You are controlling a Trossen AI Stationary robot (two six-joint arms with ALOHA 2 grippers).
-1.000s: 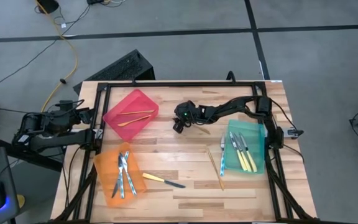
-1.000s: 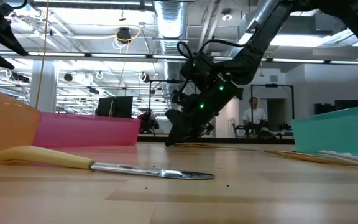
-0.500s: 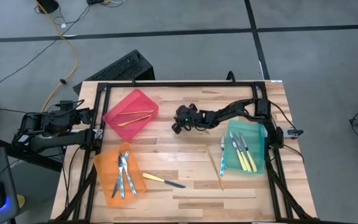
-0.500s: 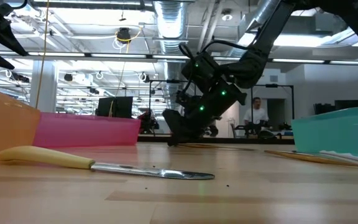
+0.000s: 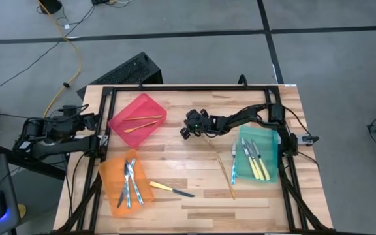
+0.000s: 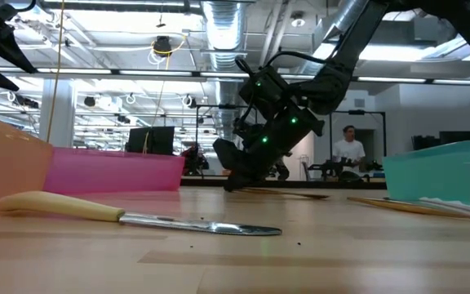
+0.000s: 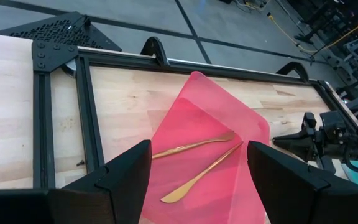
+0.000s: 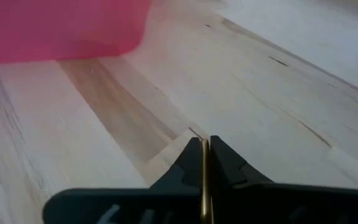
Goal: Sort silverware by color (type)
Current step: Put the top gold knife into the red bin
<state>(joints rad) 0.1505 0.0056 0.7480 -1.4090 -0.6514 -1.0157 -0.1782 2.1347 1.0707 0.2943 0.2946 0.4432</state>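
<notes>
Now my right pincer (image 8: pixel 204 155) has just clamped together on a gold piece (image 8: pixel 204 186) near the red bin (image 5: pixel 138 117); left pincer (image 7: pixel 194 168) waits apart.

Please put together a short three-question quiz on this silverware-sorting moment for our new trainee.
1. True or false: the right gripper is shut on a gold piece.
2. How many gold pieces lie in the pink bin?
3. Which bin holds the yellow-handled pieces: A orange bin, B pink bin, C teal bin?

Key
1. True: the fingers pinch a thin gold edge just above the table.
2. Two.
3. C. One yellow-handled knife lies loose on the table, as does a gold stick. The left gripper waits open near the pink bin.
</notes>
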